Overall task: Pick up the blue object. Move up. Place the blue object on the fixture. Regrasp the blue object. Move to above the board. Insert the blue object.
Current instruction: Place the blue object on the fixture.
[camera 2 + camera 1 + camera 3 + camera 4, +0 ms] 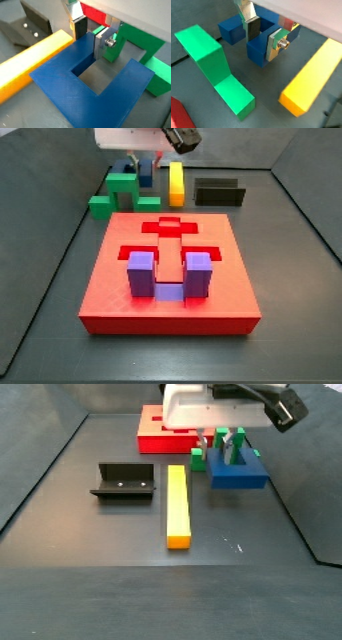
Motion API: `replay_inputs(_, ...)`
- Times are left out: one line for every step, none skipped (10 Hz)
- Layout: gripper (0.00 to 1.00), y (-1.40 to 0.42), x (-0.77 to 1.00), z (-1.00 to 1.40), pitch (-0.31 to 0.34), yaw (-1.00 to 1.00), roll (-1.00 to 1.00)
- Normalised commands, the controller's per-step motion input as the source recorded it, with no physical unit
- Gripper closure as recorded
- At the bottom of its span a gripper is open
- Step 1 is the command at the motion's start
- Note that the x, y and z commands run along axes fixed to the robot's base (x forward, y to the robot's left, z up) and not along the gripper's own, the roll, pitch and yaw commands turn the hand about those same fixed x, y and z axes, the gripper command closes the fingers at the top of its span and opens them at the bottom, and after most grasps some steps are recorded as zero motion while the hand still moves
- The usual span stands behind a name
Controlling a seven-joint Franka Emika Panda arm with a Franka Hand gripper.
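- The gripper (263,36) holds up the blue object (256,40), near the far end of the floor beyond the red board (170,268) in a side view.
- In both wrist views the flat silver fingers (276,43) straddle one prong of the blue U-shaped block; one plate sits inside the U's gap, the other against the prong's outer face.
- The fingers look closed in on that prong, holding it.
- The blue object (238,472) is held up off the floor, between the yellow bar (177,505) and the green block (216,70), with the green piece just beside it.
- From a wrist view the blue object (87,87) fills the frame, its open mouth showing bare grey floor.
- The fixture (123,482) stands well apart, on the other side of the yellow bar.
- On the board, a purple U-shaped block (166,275) sits upright in a recess near the front edge.
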Motion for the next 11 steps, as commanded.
replay_inputs(1.0,0.12,0.54,0.81,-0.009,-0.31,-0.82)
replay_inputs(1.0,0.13,0.6,0.81,-0.069,-0.31,-0.81)
replay_inputs(1.0,0.13,0.63,0.76,-0.094,-0.3,-0.83)
replay_inputs(1.0,0.14,0.66,0.7,-0.083,-0.3,-0.88)
replay_inputs(1.0,0.12,0.7,0.58,-0.094,-0.32,-0.96)
replay_inputs(1.0,0.1,0.69,0.53,-0.094,-0.32,-1.0)
replay_inputs(1.0,0.09,0.69,0.49,-0.086,-0.3,-1.0)
replay_inputs(1.0,0.08,0.7,0.46,-0.037,-0.28,-1.0)
replay_inputs(1.0,0.07,0.72,0.4,0.0,-0.26,-1.0)
replay_inputs(1.0,0.09,0.7,0.35,0.0,-0.25,-1.0)
replay_inputs(1.0,0.06,0.71,0.31,0.0,-0.24,-0.96)
